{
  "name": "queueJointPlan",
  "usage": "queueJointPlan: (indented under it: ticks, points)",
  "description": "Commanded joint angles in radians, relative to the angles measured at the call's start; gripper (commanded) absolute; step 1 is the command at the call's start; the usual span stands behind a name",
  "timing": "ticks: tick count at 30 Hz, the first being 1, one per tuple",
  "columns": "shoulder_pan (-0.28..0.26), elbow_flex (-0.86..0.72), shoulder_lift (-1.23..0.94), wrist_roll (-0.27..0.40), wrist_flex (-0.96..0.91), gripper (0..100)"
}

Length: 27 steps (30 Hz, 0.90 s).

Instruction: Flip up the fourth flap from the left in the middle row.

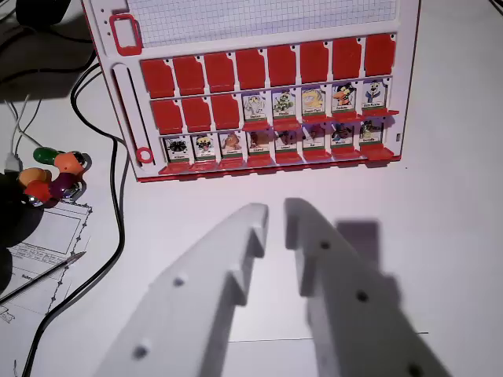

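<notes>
Fingers slightly parted, empty, hovering near red flap board on table.

- White worktop, bare at the wrist view's right.
- Black cable loops down the left side.
- Printed paper sheet with pen on it.
- Small colourful objects, possibly toy figures; blurred.

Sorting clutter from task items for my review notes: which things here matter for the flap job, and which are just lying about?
Job:
- red flap board
- fourth flap in the middle row, already showing its picture
- gripper, fingers apart

Lying about:
- black cable
- colourful toy
- pen
- printed paper
</notes>
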State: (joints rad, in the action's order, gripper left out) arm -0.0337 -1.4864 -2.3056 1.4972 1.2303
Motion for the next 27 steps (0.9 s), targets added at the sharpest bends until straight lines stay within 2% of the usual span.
queueJointPlan:
  ticks: [1,27]
  points:
    - [0.012,0.098,0.005,-0.006,-0.029,2]
    - [0.003,0.121,0.012,-0.009,-0.063,2]
